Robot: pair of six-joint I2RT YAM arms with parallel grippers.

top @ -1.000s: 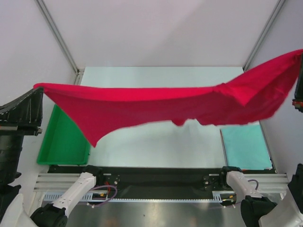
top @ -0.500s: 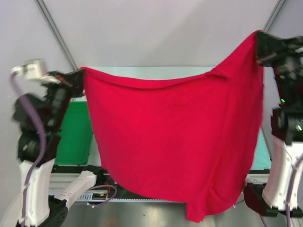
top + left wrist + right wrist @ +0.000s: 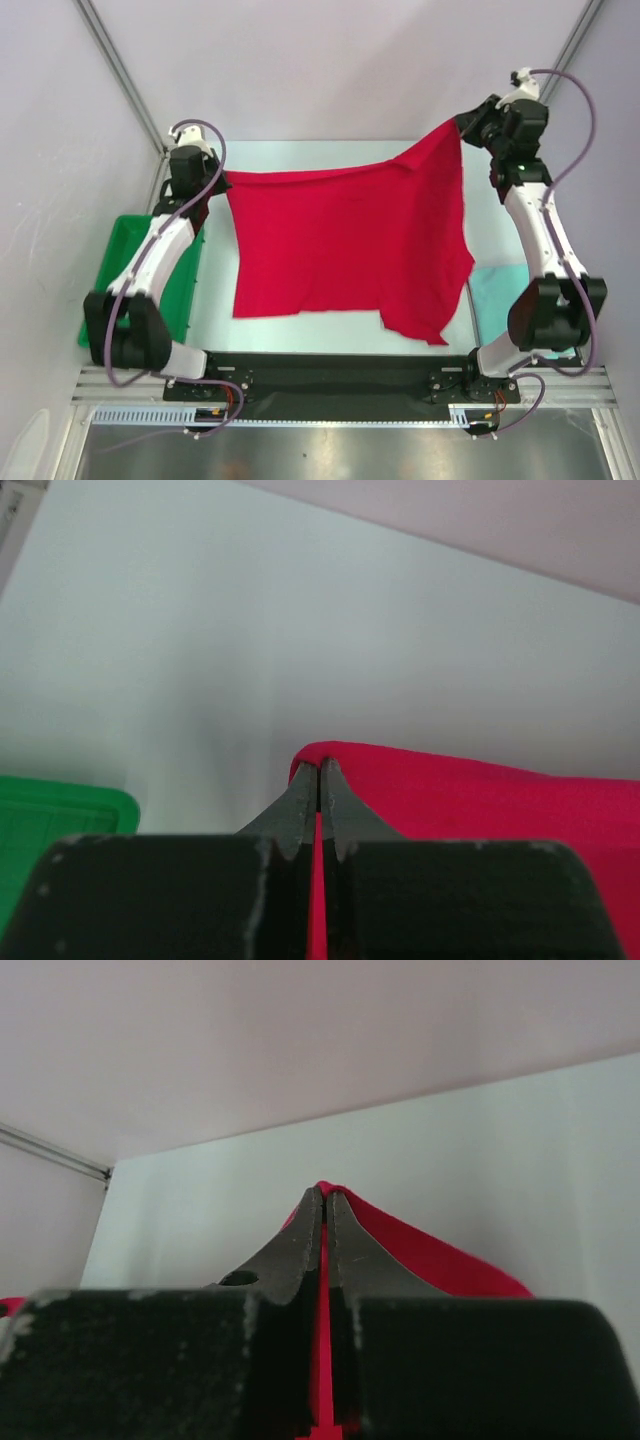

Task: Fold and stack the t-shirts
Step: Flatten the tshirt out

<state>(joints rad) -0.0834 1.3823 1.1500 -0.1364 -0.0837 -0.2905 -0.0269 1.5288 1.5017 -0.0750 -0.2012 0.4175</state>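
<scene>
Green plastic tray (image 3: 112, 250) at left edge of pale table (image 3: 330, 155), plain walls (image 3: 330, 60), slanting metal posts (image 3: 120, 75) at far corners.

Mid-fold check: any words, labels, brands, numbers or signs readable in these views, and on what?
None can be read.
Red shirt: plain cloth, no print or tag showing.
Teal shirt: plain, mostly hidden.
Green tray: no marking visible.
Left gripper and right gripper: bare dark fingers, no lettering.
Arm bases: any labels there are too small to tell.
</scene>
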